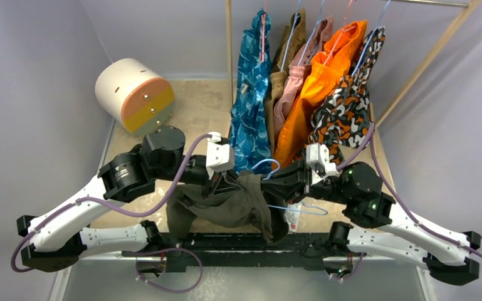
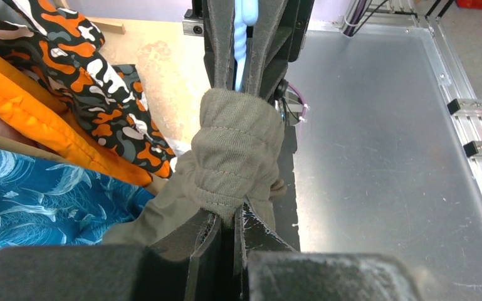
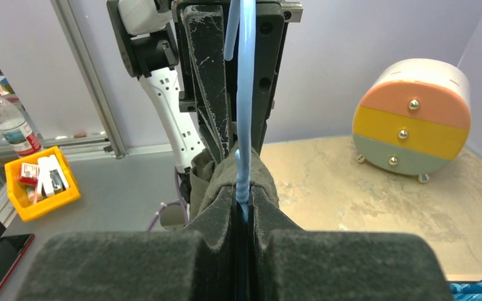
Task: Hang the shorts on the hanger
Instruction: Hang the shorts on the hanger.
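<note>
Gripping a thin fold of the shorts [image 1: 225, 210], the left gripper [image 1: 229, 183] has its jaws closed hard on the cloth. The shorts sag from that pinch in a crumpled heap at the near middle of the table [image 1: 197, 106], bunched around the hanger [image 1: 302, 211]. The right gripper [image 1: 283, 179] faces the left one, almost nose to nose, its jaws pressed together on the wire by the twisted neck.

Several things could go wrong, I judge:
- The left pinch takes only a fold, so a firm pull may let the cloth slide out, or drag the whole bundle off the wire instead of along it.
- The wire is thin and smooth, so the weight of the cloth may swing it round in the right grip or bend it.
- The two sets of fingers are so close that a small move inward could knock them together.
- The hung garments [image 1: 313, 88] are just behind, and the hook or a raised arm could snag one.

Count, from the left:
- one round drum [image 1: 135, 94] with a striped face
- two grippers
- one pair of shorts
- one blue hanger
- five hung garments

Each garment seems to hang on its own wire, though from above the wires cross and I cannot count them surely.
</note>
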`<action>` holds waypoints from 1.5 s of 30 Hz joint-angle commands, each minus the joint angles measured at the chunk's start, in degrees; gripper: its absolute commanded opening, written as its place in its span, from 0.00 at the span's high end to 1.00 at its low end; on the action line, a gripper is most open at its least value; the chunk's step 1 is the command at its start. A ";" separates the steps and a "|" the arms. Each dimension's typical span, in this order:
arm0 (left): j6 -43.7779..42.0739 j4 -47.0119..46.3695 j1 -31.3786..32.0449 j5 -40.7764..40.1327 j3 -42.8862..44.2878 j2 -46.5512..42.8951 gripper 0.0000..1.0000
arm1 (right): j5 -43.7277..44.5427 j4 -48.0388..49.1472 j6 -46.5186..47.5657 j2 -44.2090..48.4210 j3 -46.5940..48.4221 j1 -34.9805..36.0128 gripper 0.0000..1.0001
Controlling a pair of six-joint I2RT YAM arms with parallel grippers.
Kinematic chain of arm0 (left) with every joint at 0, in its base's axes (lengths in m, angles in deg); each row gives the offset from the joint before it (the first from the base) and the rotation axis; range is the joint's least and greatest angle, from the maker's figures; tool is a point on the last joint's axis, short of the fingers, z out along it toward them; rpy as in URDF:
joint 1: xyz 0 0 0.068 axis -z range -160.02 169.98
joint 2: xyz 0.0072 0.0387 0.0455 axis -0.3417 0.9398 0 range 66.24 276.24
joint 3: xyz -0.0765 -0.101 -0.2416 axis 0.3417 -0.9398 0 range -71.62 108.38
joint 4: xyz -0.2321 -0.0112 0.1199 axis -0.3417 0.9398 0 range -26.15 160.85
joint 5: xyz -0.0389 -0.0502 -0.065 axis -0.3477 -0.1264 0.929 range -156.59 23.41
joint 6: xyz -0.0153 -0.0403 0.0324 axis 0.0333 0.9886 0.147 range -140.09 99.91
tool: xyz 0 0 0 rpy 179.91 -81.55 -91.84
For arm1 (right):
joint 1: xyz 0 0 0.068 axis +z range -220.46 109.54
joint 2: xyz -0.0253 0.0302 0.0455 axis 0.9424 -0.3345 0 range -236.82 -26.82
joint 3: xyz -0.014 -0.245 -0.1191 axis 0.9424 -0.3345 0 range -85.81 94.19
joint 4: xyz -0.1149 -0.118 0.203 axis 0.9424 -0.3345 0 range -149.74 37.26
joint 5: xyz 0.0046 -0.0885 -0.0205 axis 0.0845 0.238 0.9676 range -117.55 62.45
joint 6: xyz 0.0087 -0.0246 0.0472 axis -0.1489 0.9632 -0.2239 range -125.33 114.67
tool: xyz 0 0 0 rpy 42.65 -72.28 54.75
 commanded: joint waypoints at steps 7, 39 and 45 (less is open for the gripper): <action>5.30 -10.17 -0.29 -5.49 -2.91 -6.65 1.00 | -2.89 1.53 -0.31 -0.26 4.92 0.20 0.88; 6.88 -11.36 -0.34 -8.58 -3.82 -9.10 1.00 | -3.13 -4.45 -1.41 0.12 6.74 0.20 1.00; 8.43 -12.69 -0.28 -4.08 -2.28 -6.08 0.94 | -3.94 0.49 -0.61 -1.11 5.25 0.20 1.00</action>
